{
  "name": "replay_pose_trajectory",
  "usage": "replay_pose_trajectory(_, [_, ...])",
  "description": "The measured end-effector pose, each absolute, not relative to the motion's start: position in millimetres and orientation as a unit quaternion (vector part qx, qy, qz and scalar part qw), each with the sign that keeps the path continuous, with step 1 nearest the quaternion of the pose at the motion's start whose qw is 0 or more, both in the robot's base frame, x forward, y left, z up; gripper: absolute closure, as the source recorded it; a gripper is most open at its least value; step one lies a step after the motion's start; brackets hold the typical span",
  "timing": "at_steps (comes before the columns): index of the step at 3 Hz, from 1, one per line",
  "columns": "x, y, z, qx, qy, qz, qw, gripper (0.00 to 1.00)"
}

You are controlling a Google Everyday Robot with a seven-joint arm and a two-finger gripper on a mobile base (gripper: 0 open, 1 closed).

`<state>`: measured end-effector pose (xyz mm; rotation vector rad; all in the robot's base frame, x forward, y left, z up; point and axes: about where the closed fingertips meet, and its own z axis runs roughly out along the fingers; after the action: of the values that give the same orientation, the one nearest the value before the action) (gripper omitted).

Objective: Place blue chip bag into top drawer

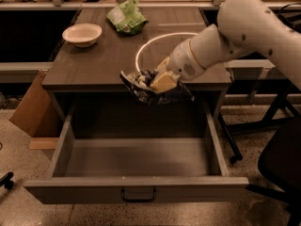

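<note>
You have two snack bags in view: one crumpled dark-blue foil chip bag (137, 83) and one crinkled green chip bag (126, 17). Count one round pale bowl (82, 34) and one flat-topped dark table (94, 65). There is one wide grey top drawer (136, 192), standing open, with one small dark handle (138, 195). One brown cardboard box (29, 108) sits at the left. You have one two-finger gripper (162, 82), clamped on the blue bag just off the table's front edge, above the drawer.
</note>
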<state>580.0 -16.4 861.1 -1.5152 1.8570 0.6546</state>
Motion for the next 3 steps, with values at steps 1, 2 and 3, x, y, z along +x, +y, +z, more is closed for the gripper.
replay_pose_trajectory(1, [574, -24, 808, -0.559, 0.736, 0.236, 0.299, 1.0])
replay_pose_trajectory(2, [572, -23, 799, -0.558, 0.739, 0.235, 0.296, 1.0])
replay_pose_trajectory(3, [568, -18, 795, -0.561, 0.74, 0.229, 0.292, 1.0])
